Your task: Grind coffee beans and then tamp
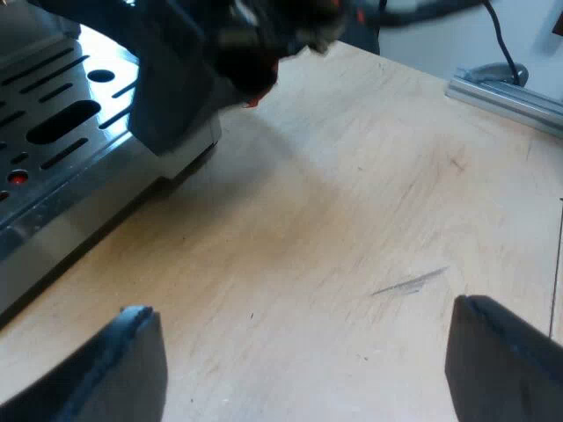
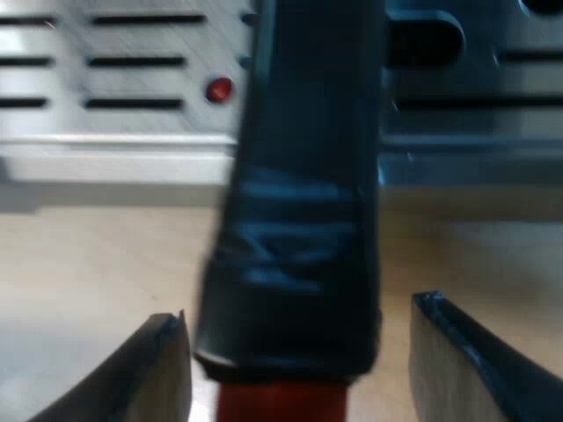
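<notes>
Right wrist view: I am holding my right gripper (image 2: 301,308) spread open, one black finger on each side of the dark handle (image 2: 303,176), with a gap showing between each finger and the handle. The handle is running straight away from the claw toward the espresso machine (image 2: 457,149), and its red end (image 2: 281,404) is sitting nearest the claw, just between the fingertips. Beyond it the machine's metal drip tray (image 2: 132,83) is showing its rows of dark slots and a small red button (image 2: 219,89). I am making out no lettering on the handle or tray.

Left wrist view: my left gripper (image 1: 303,308) is hanging wide open over bare, pale wooden table (image 1: 352,202), gripping nothing. Farther out, the same slotted tray is lying across one side, and a dark blurred mass with a spot of red is sitting at its near corner. Well beyond the claw, a metal rail (image 1: 506,92) and a black cable (image 1: 501,40) are resting at the table's edge.
</notes>
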Action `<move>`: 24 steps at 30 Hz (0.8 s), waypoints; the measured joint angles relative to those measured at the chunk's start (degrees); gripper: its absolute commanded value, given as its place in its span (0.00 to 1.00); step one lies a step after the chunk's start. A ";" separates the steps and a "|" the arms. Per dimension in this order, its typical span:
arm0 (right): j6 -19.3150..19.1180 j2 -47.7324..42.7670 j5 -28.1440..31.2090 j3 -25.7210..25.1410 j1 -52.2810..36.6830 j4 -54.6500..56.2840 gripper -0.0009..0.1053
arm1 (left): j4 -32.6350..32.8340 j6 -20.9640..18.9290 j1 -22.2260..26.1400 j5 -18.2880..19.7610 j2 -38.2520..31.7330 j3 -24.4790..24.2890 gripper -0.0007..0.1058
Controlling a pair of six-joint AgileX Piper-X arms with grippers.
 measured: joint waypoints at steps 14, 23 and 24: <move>0.28 -0.49 0.00 1.03 0.00 -3.83 0.52 | 0.00 0.00 0.00 0.00 0.00 0.00 0.63; 0.28 -0.49 0.21 1.03 0.00 -2.99 0.28 | 0.00 0.00 0.00 0.00 0.00 0.00 0.63; 0.28 -0.49 0.40 1.03 0.00 -2.66 0.28 | 0.00 0.00 0.00 0.00 0.00 0.00 0.63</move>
